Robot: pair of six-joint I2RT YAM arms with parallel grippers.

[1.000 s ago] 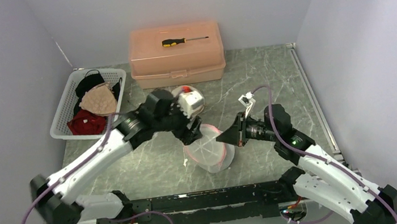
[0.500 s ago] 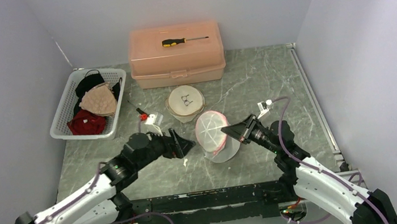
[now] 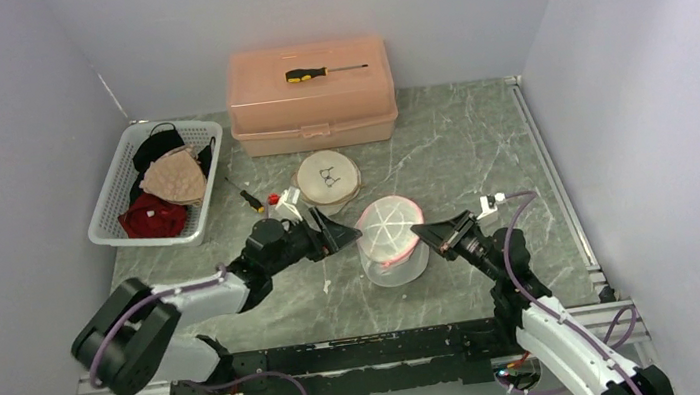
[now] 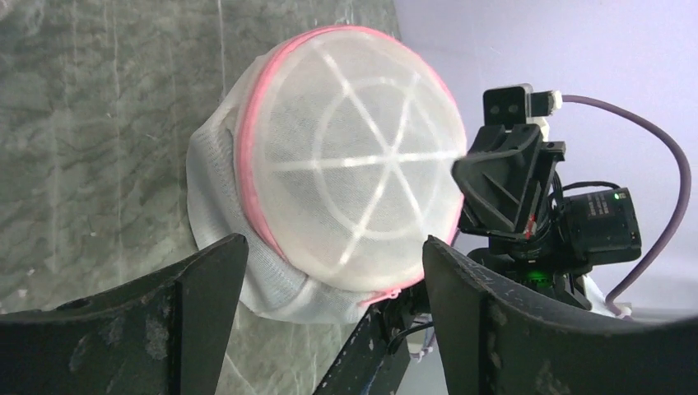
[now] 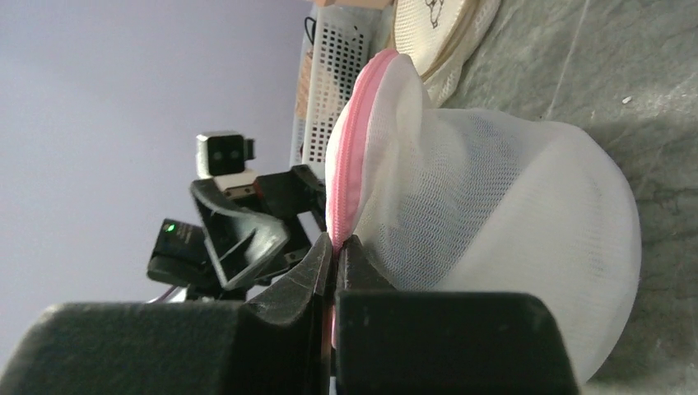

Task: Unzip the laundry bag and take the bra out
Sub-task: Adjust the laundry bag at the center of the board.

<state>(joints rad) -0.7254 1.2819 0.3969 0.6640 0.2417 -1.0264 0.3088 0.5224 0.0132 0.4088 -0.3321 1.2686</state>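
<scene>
The laundry bag (image 3: 392, 240) is a white mesh dome with a pink zipper rim, standing on the table between my two arms. My right gripper (image 3: 422, 233) is shut on its pink zipper edge (image 5: 350, 164) at the bag's right side; in the right wrist view the jaws (image 5: 336, 240) pinch the pink band. My left gripper (image 3: 336, 235) is low at the bag's left, open and close to the mesh; in the left wrist view the bag (image 4: 354, 164) fills the space ahead of the spread fingers (image 4: 333, 245). The bra is hidden; nothing shows through the mesh.
A white basket (image 3: 148, 239) of beige, black and red garments stands at the back left. A peach toolbox (image 3: 313, 111) with a screwdriver (image 3: 325, 70) on its lid is at the back. A flat beige round bag (image 3: 328, 177) lies behind the laundry bag.
My left arm dropped and turned, and now points at the bag from the left with jaws open. The right gripper sank, still holding the rim, and the bag shifted slightly right.
</scene>
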